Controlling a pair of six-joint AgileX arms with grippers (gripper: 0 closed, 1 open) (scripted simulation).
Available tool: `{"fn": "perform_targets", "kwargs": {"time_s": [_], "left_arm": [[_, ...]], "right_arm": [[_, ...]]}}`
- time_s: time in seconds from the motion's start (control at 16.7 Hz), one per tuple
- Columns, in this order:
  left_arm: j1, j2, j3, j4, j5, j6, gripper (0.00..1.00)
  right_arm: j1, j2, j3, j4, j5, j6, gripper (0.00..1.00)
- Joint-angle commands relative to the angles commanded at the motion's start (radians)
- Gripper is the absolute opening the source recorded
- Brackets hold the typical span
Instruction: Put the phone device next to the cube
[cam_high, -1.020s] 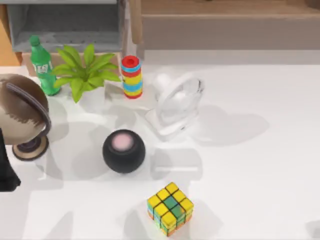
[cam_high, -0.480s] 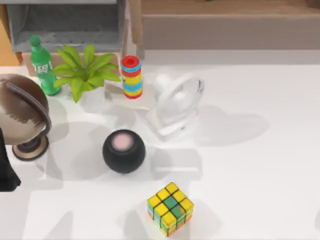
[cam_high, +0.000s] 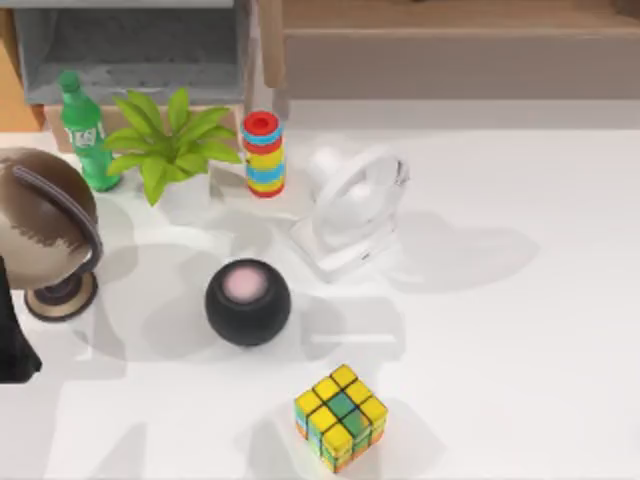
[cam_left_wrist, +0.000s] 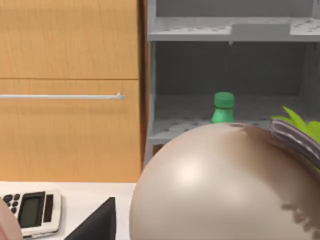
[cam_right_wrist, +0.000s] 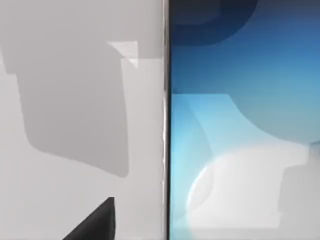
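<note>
Nothing on the table has shifted across the last second in the top view; the dark smudge at the bottom right edge a second ago is gone.

Phone device (cam_right_wrist: 245, 130): seen close in the right wrist view, lying flat on the white table (cam_right_wrist: 75, 100), screen up. Glossy screen shades dark blue into pale teal and white, with a thin dark frame and a bright edge line. It is cut off by the picture's edges, so its full outline can't be made out. A black wedge at the picture's lower edge sits over the bare table just beside the phone; can't tell what it is. Right jaws: can't tell whether open or closed.

Cube (cam_high: 341, 417): 3x3 tiled puzzle cube, yellow, green and orange, near the front edge of the table, standing alone.

Around it: black sphere with pink top (cam_high: 248, 301) behind the cube, matte. Clear glassy object (cam_high: 352, 210) further back, shape hard to read. Striped stack of coloured rings (cam_high: 263, 153), leafy green plant (cam_high: 168, 140) in a white pot and green bottle (cam_high: 84, 130) along the back. Brown-and-cream globe (cam_high: 40, 228) on a ring base at the left, partly cut off.

Left wrist view: that smooth globe blocks most of the scene, bottle cap peeking over it, grey shelf (cam_left_wrist: 230, 75) behind, calculator (cam_left_wrist: 31, 211) on the table. Left jaws: can't tell.
</note>
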Motion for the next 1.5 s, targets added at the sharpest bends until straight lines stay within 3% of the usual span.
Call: {"fn": "perform_targets", "kwargs": {"time_s": [0.24, 0.48, 1.26, 1.5], "left_arm": [[0.000, 0.000, 0.000, 0.000, 0.000, 0.000, 1.00], [0.000, 0.000, 0.000, 0.000, 0.000, 0.000, 1.00], [0.000, 0.000, 0.000, 0.000, 0.000, 0.000, 1.00], [0.000, 0.000, 0.000, 0.000, 0.000, 0.000, 1.00]], "right_arm": [[-0.001, 0.066, -0.054, 0.124, 0.000, 0.000, 1.00], [-0.001, 0.072, -0.059, 0.133, 0.000, 0.000, 1.00], [-0.001, 0.072, -0.059, 0.133, 0.000, 0.000, 0.02], [-0.001, 0.072, -0.059, 0.133, 0.000, 0.000, 0.00]]}}
